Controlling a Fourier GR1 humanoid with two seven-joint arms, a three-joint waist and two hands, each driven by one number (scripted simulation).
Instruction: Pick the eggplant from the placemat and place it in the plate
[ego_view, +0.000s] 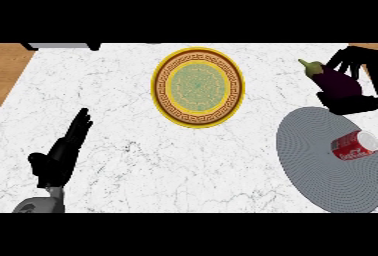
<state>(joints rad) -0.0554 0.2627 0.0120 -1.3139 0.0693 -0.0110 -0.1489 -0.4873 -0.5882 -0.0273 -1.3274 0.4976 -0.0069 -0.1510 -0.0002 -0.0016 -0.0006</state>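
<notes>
Eggplant (336, 80) held at the upper right, plate waiting

We see the eggplant in the upper right of the frame, just above the upper edge of the grey placemat (317, 155) and not lying on it; the right hand (353, 59) is clamped on it, with black fingers curled over its top and more of the hand below its dark body. The green stem end points to the upper left and is free of the hand.

We judge the eggplant to be light and fairly stiff, but its purple skin looks smooth and probably slippery; its rounded, tapering shape may turn in the hand if it is held near the thin stem end. The thick middle of the body seems to us the better place to hold, and this is about where the hand has it.

The plate (198, 87) lies at the upper centre, well apart from the eggplant, to its left, and nothing is in it. A red can (353, 146) lies on the placemat, below the hand. The left hand (63, 150) rests at the lower left with straight fingers, holding nothing.
</notes>
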